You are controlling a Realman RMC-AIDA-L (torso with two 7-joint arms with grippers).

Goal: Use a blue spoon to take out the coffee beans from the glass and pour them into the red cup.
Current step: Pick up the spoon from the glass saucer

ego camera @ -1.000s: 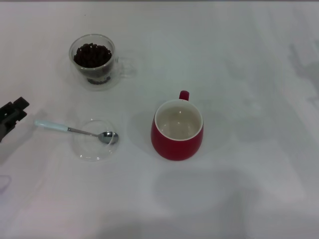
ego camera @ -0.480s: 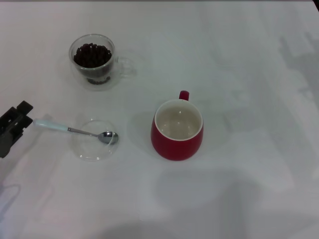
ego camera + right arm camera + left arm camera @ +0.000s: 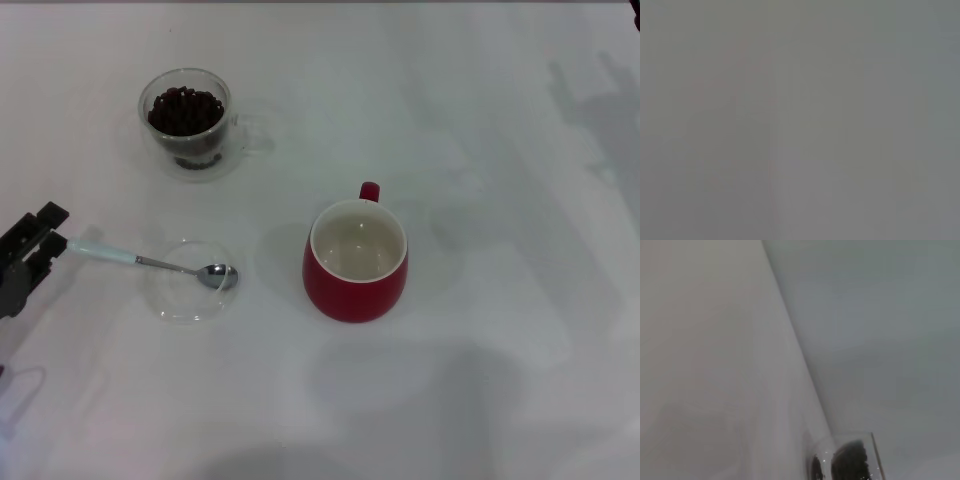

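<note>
1. The blue spoon (image 3: 150, 262) lies across the table — handle end just beside the left gripper (image 3: 38, 240), bowl resting in a shallow clear dish (image 3: 178, 305).
2. The gripper's fingers stand apart, holding nothing.
3. The right gripper is out of sight — the left is plainly nearer.

White table (image 3: 480, 120), glass (image 3: 187, 122) of coffee beans (image 3: 185, 109), red cup (image 3: 356, 261), shallow clear dish (image 3: 190, 281) holding blue spoon (image 3: 150, 262)

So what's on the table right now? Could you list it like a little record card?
glass: far left, holds coffee beans
blue spoon: bowl resting in a shallow clear dish, handle pointing left
red cup: centre, upright, nothing inside
left gripper: at the left edge, open, just short of the spoon handle's tip
right gripper: not visible
table: plain white
</note>
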